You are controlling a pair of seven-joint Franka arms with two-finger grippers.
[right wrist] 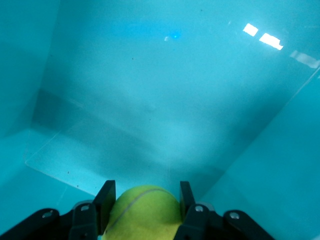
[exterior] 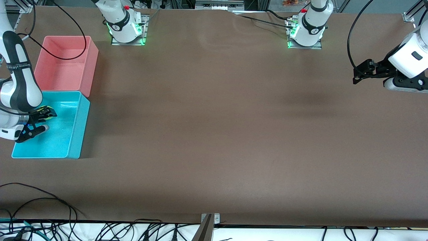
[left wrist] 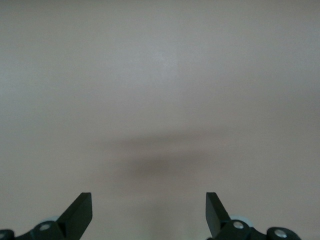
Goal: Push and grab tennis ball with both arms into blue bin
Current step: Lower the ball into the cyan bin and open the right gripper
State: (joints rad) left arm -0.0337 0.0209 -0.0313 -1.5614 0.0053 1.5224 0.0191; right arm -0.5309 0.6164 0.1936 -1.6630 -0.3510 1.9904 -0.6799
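Clamping tennis ball (right wrist: 145, 212), right gripper (exterior: 43, 118) hangs inside blue bin (exterior: 75, 130) walls.

Brown table (exterior: 214, 134); blue bin (exterior: 75, 134), pink bin (exterior: 90, 67)

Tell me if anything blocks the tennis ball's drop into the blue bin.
Nothing visible does. The right gripper holds the tennis ball over the blue bin, whose floor below is bare. The left gripper waits open over the table.

Two bins (exterior: 50, 127) — one ball (right wrist: 145, 212) — two arms (exterior: 20, 83).
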